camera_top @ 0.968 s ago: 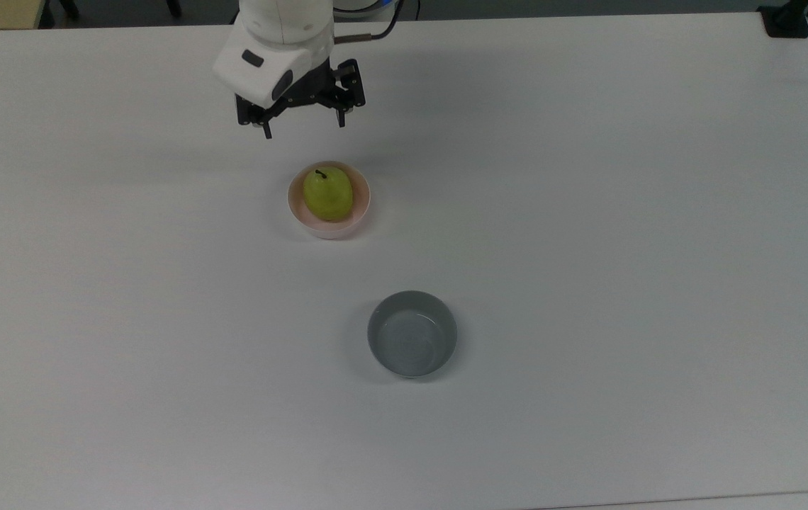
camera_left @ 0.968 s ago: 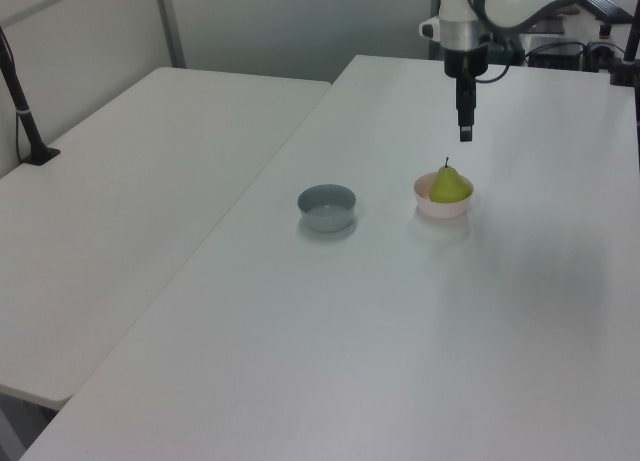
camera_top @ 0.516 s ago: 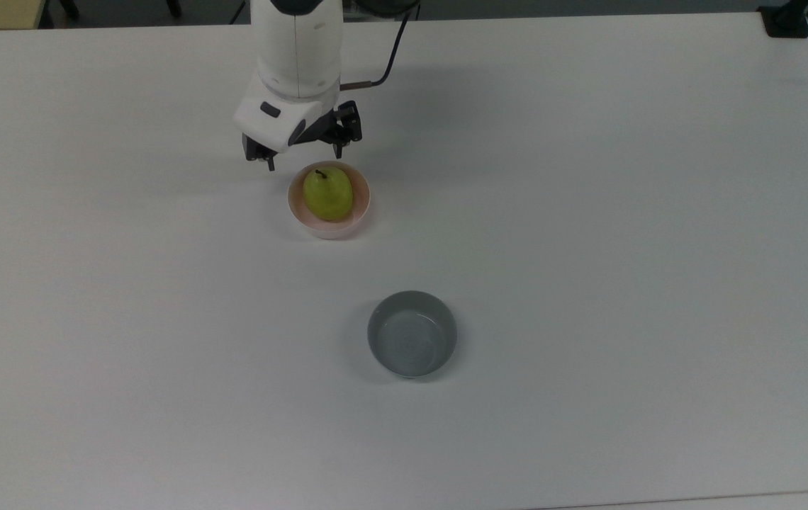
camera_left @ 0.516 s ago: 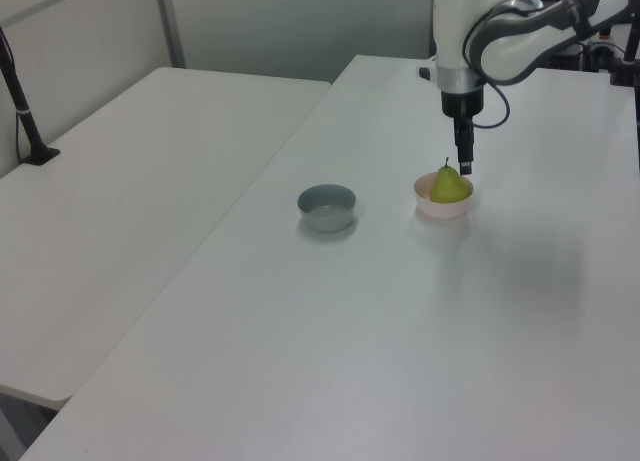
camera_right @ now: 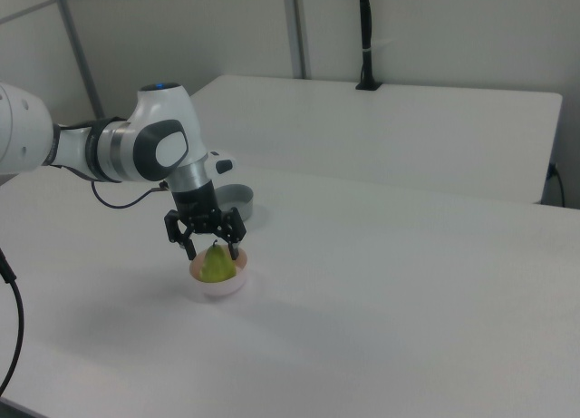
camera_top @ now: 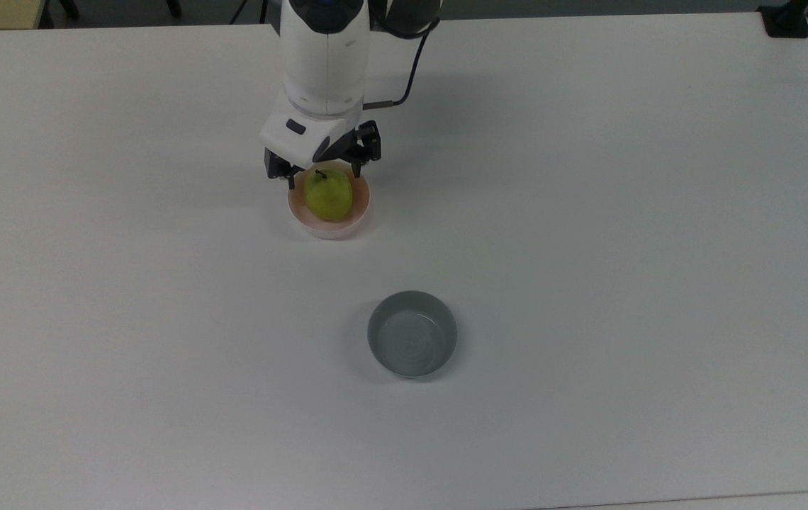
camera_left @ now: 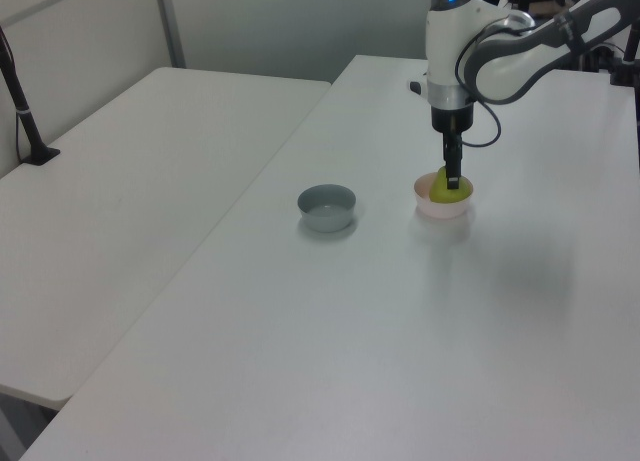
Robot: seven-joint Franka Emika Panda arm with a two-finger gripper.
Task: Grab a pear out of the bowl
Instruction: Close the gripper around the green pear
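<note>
The pear [camera_top: 328, 195] sits in the pale pink bowl [camera_top: 329, 225], stem end up, its yellow-green body taking up most of the bowl's inside. The short dark stem pokes up at the side of the fruit nearest the arm.

The gripper [camera_top: 324, 175] hangs directly over the bowl, fingers pointing down. In the right view the gripper [camera_right: 212, 248] has its two black fingers spread wide — one on each side of the pear [camera_right: 216, 265], tips down at about the level of the fruit's upper half, just above the bowl [camera_right: 219, 283] rim. There is a visible gap between each finger and the fruit; nothing is gripped. In the left view the fingers line up one behind the other, so the gripper [camera_left: 452, 185] reads as a single dark bar crossing the pear [camera_left: 440, 189] in the bowl [camera_left: 441, 205].

The white arm [camera_top: 324, 64] rises from behind the bowl toward the top view's upper edge, a black cable [camera_top: 408, 67] looping off its side.

A grey bowl [camera_top: 412, 333] stands well apart from the pink bowl, toward the top view's lower right — upright, nothing in it. Both bowls rest on the white table [camera_top: 624, 234]. A second white table [camera_left: 140, 171] butts against it, to the left of the grey bowl [camera_left: 327, 207] in the left view.
</note>
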